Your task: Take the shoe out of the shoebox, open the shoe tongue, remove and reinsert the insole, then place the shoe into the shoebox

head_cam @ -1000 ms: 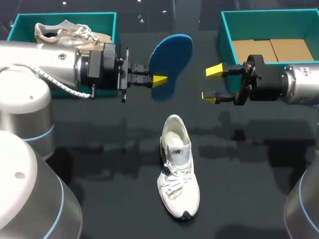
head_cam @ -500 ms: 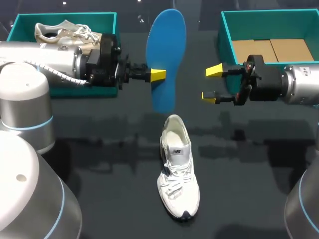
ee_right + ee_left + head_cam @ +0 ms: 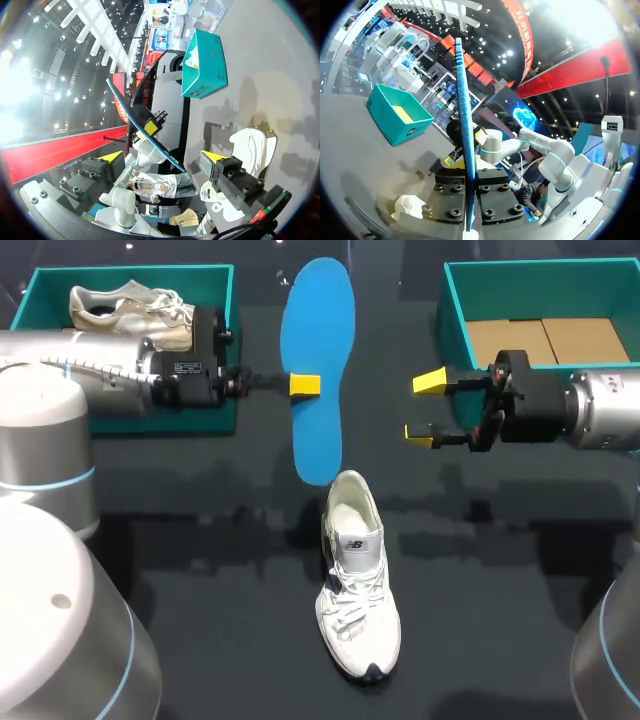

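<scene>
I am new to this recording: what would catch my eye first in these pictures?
The blue insole stands out most, held in the air over the dark table by the left gripper, which is shut on it. Close to one end of it a white shoe rests on the table, and the right gripper is open beside the insole.

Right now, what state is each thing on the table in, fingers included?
Insole: out of the shoe, held above the table.
Left gripper: fingers shut on the insole.
Right gripper: fingers open, empty.
White shoe: on its sole on the table, outside both boxes.
Left shoebox: open, beige shoe inside.
Right shoebox: open, no shoe inside.
</scene>
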